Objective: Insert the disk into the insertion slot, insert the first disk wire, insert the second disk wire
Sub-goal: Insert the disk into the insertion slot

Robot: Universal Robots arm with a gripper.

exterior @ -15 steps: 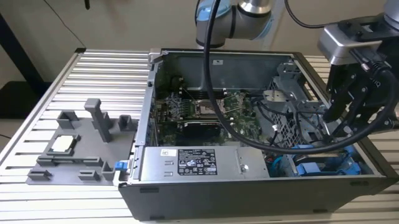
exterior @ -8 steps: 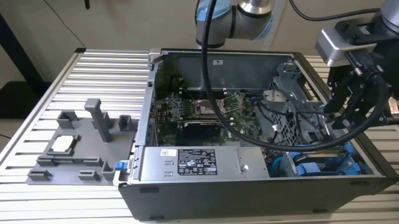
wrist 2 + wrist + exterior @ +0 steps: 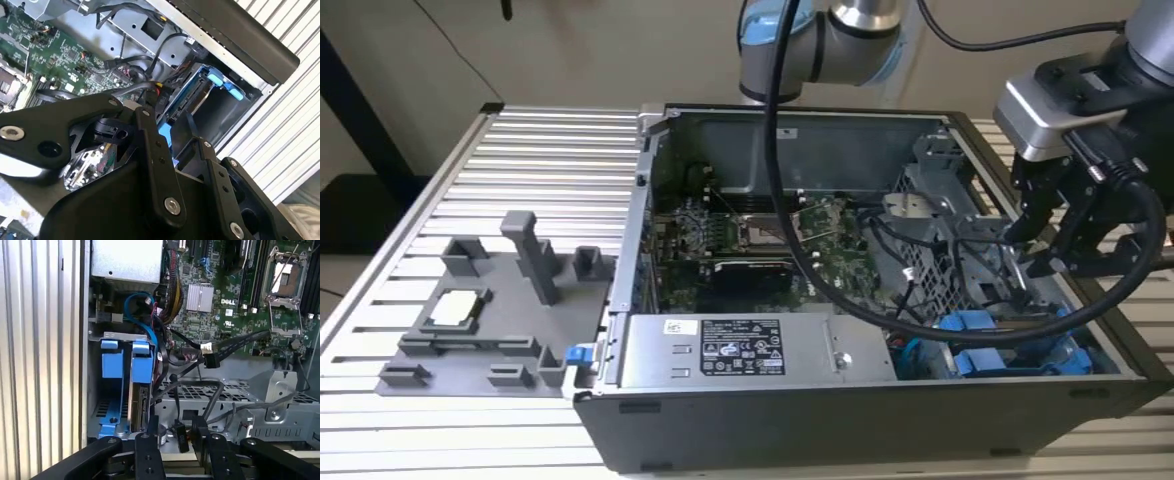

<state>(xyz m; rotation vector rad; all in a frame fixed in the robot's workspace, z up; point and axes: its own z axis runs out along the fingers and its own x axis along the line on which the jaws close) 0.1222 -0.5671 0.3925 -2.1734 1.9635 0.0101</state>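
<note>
blue plastic catches my eye first: the disk (image 3: 136, 405) stands on edge in its bright frame, down inside the insertion slot (image 3: 125, 334) of the grey drive cage, at the corner of the open computer case (image 3: 854, 410) nearest the pincer (image 3: 1058, 238). from where i stand it looks seated, its blue end tab about level with a second blue carrier (image 3: 111, 365) just beside it, which looks empty.

i'd reckon the disk is dense for its size, rigid, and no friend of knocks. its smooth metal faces would be slippery, so the frame's end tabs or long plastic edges seem the place to take hold, not the flat faces. what shows of it is a thin silver-grey flank between blue rails.

the pincer hangs over that end of the cage, close to the disk's end. in the first wrist view a small black plug (image 3: 180, 434) on a dark wire sits right at it, but whether the pincer is clenched on that plug or released i cannot tell. a black cable (image 3: 208, 359) with a pale-tipped end lies loose over the cage top, apart from the disk. the case rests on a ribbed metal table (image 3: 547, 160).
</note>
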